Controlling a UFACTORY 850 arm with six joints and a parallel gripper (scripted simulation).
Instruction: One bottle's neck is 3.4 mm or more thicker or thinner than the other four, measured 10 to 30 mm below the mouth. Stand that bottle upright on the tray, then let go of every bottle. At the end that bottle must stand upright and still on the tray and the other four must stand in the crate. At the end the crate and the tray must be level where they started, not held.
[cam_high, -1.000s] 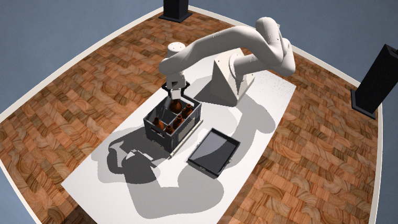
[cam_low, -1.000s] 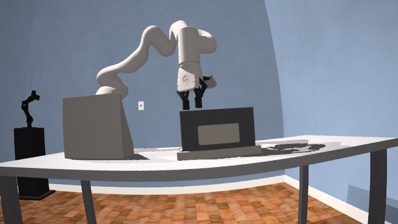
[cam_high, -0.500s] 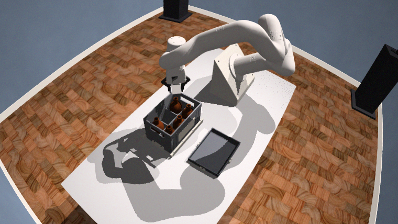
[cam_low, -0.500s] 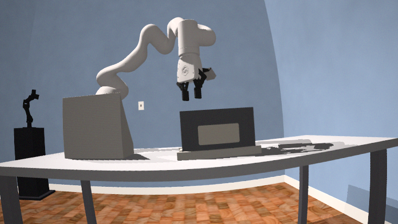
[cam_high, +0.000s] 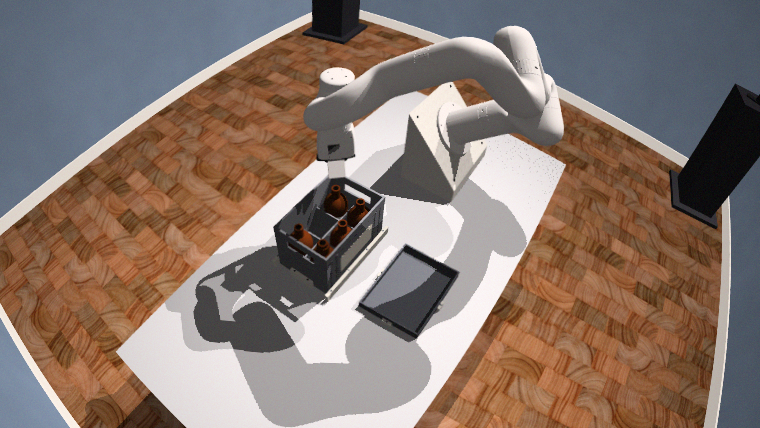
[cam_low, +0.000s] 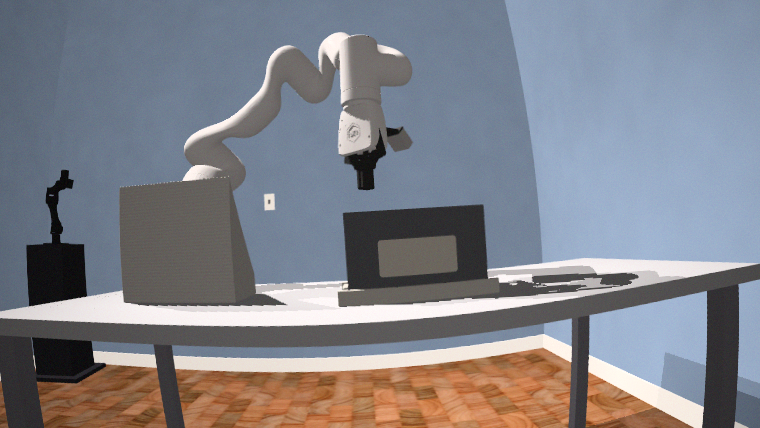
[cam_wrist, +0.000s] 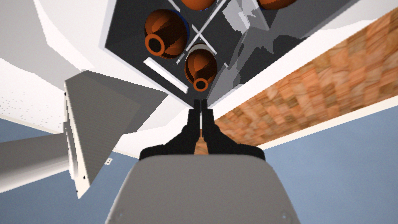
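Showing no readable brand or label, the gripper (cam_high: 336, 178) (cam_low: 365, 188) (cam_wrist: 200, 107), upper center of the exterior frame, is fully closed, with nothing grasped.

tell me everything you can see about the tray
The tray is a shallow, dark rectangular one with a low raised rim all round and a flat, smooth-looking floor, in what could be plastic or metal. It lies flat on the white table, beside the crate and turned to one corner in the top view. Nothing stands in it; a shadow crosses part of its floor. Neither the gripper nor a bottle touches it.
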